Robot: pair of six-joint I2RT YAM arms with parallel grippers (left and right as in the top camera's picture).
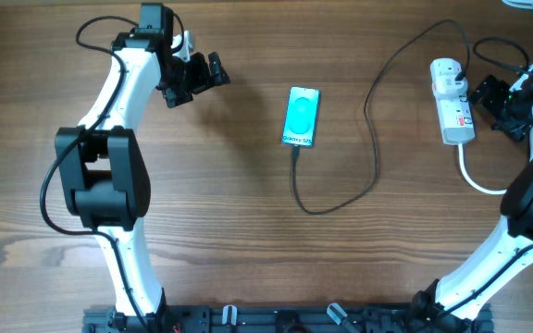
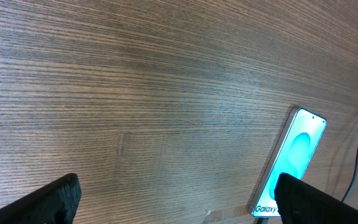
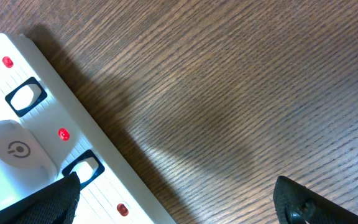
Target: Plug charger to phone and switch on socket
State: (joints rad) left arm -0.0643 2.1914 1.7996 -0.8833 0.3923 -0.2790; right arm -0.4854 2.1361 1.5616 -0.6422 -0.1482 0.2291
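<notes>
The phone lies flat at the table's middle, teal screen up, with the white "Galaxy" band at its near end; it also shows in the left wrist view. The thin black charger cable runs from the phone's near end, loops right and goes up to the white plug on the socket. The socket, a white power strip, shows red marks in the right wrist view. My left gripper is open and empty, left of the phone. My right gripper is open and empty, just right of the socket.
A thick white cord curves from the socket's near end toward my right arm. Other cables lie at the far right corner. Bare wood tabletop lies between the arms.
</notes>
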